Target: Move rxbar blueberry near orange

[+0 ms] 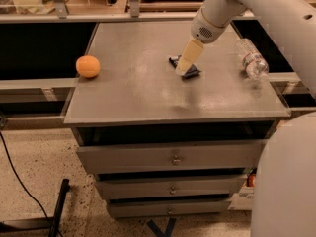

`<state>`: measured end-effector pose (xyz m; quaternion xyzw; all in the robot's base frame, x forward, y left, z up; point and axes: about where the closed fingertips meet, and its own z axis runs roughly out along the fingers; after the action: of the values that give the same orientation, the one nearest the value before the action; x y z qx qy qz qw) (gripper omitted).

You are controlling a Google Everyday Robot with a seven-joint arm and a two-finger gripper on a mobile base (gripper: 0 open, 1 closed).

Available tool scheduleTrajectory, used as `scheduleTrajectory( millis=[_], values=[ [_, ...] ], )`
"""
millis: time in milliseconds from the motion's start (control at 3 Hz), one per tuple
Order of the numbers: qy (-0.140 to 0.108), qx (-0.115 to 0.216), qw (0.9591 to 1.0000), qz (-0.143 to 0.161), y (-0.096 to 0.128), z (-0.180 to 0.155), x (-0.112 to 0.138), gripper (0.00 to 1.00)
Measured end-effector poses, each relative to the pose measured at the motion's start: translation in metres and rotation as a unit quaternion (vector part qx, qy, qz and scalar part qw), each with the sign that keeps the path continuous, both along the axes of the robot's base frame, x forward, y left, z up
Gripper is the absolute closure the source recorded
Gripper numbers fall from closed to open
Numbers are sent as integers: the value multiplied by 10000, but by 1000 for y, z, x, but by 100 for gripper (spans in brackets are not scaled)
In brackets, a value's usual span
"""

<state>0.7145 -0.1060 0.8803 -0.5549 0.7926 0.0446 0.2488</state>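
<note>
Nearest my camera, the white robot body [289, 181] fills the lower right corner, and a black cable [15, 172] lies across the speckled floor at lower left. Above these, three grey drawers [173, 157] are stacked beneath the grey surface [128, 98].

On the surface, the orange [88, 66] sits just inside the left edge. The rxbar blueberry [194, 73] lies flat near the middle, slightly right of centre. It is well apart from the orange, with bare surface between the two.

The claw [181, 71] points down and to the left directly over the bar. Its cream tip covers the bar's middle, so only the two ends of the dark wrapper show. The tip is at or above the wrapper, and I cannot tell whether it touches. I also cannot tell whether the claw is open or closed.

To the right, a clear water bottle [252, 60] lies on its side near the right edge, apart from the bar. The white arm [256, 9] slants down from the upper right to the claw. Farthest back, a pale rail [98, 18] runs behind the far edge of the surface.
</note>
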Motion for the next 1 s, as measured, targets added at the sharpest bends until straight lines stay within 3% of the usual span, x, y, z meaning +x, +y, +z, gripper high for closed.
scheduleTrajectory(
  millis=[667, 1000],
  values=[
    [225, 223, 9993, -176, 2, -32, 14, 0],
    [320, 243, 9989, -245, 0, -41, 16, 16]
  ],
)
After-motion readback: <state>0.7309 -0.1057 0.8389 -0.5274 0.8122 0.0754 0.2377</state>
